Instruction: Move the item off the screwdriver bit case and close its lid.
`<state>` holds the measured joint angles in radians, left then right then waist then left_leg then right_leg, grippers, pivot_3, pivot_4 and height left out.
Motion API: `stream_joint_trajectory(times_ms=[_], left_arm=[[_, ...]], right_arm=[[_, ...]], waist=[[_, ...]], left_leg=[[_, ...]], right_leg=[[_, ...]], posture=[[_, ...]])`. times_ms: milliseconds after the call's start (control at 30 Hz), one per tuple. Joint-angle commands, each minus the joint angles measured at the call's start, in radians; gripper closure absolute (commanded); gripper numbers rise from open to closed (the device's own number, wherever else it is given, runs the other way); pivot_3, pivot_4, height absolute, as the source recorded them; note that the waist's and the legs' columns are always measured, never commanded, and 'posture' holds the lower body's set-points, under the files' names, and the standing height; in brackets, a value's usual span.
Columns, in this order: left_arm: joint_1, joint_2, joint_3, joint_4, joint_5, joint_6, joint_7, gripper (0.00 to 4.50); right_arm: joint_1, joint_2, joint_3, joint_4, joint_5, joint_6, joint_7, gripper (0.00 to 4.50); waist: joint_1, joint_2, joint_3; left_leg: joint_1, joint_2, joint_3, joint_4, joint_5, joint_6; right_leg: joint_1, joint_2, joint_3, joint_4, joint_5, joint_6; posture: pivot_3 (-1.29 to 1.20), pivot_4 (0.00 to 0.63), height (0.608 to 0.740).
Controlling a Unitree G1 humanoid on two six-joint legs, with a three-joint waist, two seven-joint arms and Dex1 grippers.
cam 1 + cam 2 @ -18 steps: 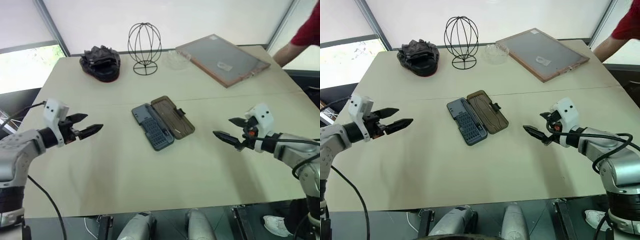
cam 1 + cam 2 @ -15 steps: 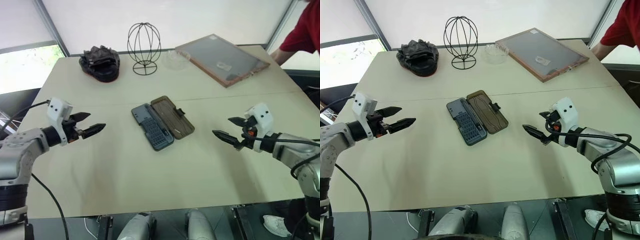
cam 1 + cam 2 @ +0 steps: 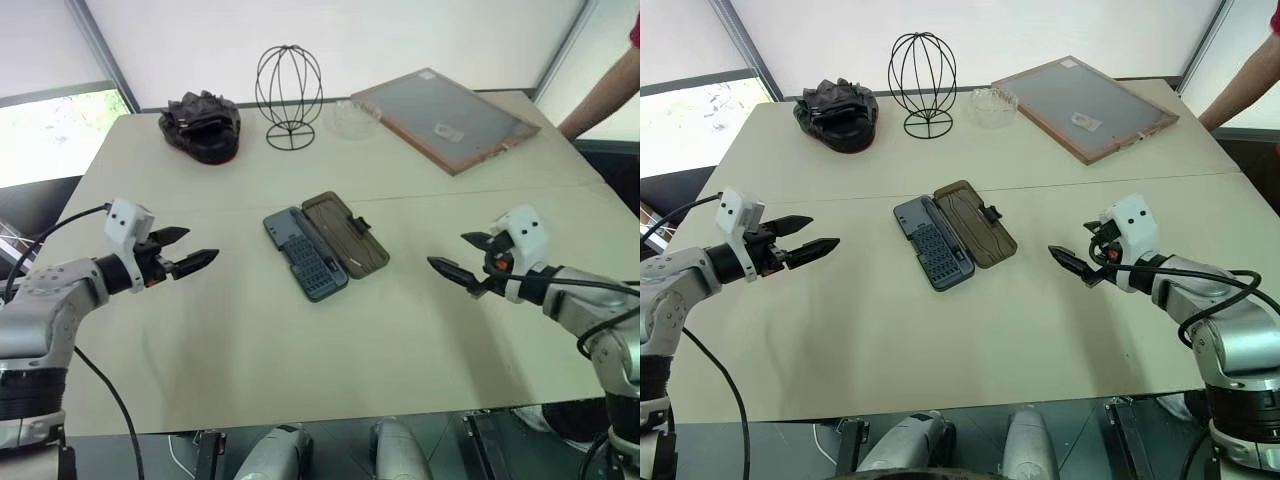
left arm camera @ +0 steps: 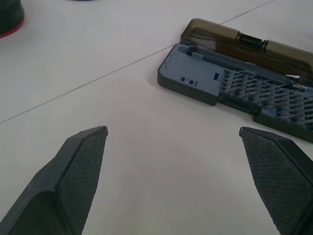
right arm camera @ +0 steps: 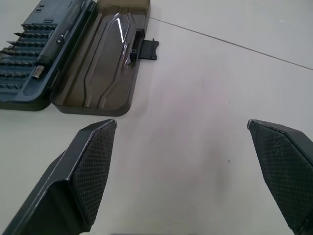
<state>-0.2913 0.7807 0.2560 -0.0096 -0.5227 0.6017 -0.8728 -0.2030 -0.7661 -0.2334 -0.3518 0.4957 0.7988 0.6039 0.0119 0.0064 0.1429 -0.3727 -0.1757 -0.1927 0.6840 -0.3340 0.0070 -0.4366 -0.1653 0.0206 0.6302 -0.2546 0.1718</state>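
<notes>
Left eye view: left pincer [image 3: 193, 261] has crept toward the open case [image 3: 325, 245], jaws released; right pincer [image 3: 463, 262] released too (approach only, rod [image 3: 353, 263] untouched).

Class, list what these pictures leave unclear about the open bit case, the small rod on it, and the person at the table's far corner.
- Item: too small in the eye views to tell its shape; in the left wrist view only a thin pale tip shows past the screwdriver bit case.
- Bits in the tray: too small to tell types.
- Lid: smoky plastic; markings unreadable.
- Person's arm: cut off by the picture's edge.
</notes>
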Motion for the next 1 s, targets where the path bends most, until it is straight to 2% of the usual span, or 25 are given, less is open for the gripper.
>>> stream_joint_trajectory(times_ms=[33, 267, 367, 467, 667, 900, 1000], left_arm=[[-0.019, 0.011, 0.002, 0.006, 0.010, -0.026, -0.014, 0.00], [-0.062, 0.038, -0.101, 0.067, 0.105, -0.127, -0.094, 0.00], [-0.145, 0.012, -0.231, 0.126, 0.180, -0.231, -0.192, 0.00], [-0.245, -0.041, -0.271, 0.193, 0.180, -0.241, -0.228, 0.00], [-0.354, -0.119, -0.265, 0.264, 0.176, -0.248, -0.217, 0.00], [-0.305, -0.173, -0.214, 0.179, 0.147, -0.227, -0.138, 0.00], [-0.254, -0.182, -0.197, 0.161, 0.146, -0.226, -0.105, 0.00]], right_arm=[[-0.008, 0.002, -0.002, -0.047, -0.002, -0.020, -0.003, 0.08], [-0.062, 0.001, 0.050, -0.026, 0.010, 0.005, 0.015, 0.08], [-0.196, 0.043, 0.197, 0.081, -0.062, -0.026, 0.027, 0.08], [-0.333, 0.107, 0.288, 0.215, -0.121, -0.033, 0.019, 0.08], [-0.503, 0.233, 0.366, 0.446, -0.194, -0.047, 0.010, 0.08], [-0.581, 0.312, 0.385, 0.720, -0.244, -0.037, 0.032, 0.08], [-0.585, 0.322, 0.421, 0.789, -0.290, -0.078, 0.056, 1.43]], waist=[[0.000, 0.000, 0.000], [0.000, 0.000, 0.000], [-0.002, 0.000, 0.000], [-0.004, 0.000, 0.000], [-0.025, -0.001, 0.000], [-0.042, -0.001, 0.000], [-0.055, -0.002, -0.001]], left_leg=[[0.000, 0.000, 0.000, 0.000, 0.000, 0.000], [0.000, 0.000, 0.000, 0.000, 0.000, 0.000], [0.000, 0.000, 0.000, 0.000, 0.000, 0.000], [0.000, 0.000, 0.002, 0.001, 0.000, 0.000], [-0.002, 0.000, 0.000, 0.000, 0.000, 0.000], [-0.003, 0.000, 0.000, 0.000, 0.000, 0.001], [-0.002, 0.000, 0.000, 0.000, 0.000, 0.001]], right_leg=[[0.000, 0.000, 0.000, 0.000, 0.000, 0.000], [0.000, 0.000, 0.000, 0.000, 0.000, 0.000], [0.000, 0.000, 0.000, 0.000, 0.000, 0.000], [0.001, 0.000, 0.000, 0.000, 0.000, 0.000], [-0.002, -0.001, -0.002, 0.002, 0.000, 0.000], [-0.003, -0.001, -0.002, 0.002, 0.000, 0.000], [-0.003, -0.001, -0.002, 0.002, 0.000, 0.000]], posture=[[0.00, 0.150, 0.740], [0.00, 0.150, 0.740], [0.00, 0.150, 0.740], [0.00, 0.150, 0.740], [0.00, 0.150, 0.740], [0.00, 0.150, 0.740], [0.00, 0.150, 0.740]])
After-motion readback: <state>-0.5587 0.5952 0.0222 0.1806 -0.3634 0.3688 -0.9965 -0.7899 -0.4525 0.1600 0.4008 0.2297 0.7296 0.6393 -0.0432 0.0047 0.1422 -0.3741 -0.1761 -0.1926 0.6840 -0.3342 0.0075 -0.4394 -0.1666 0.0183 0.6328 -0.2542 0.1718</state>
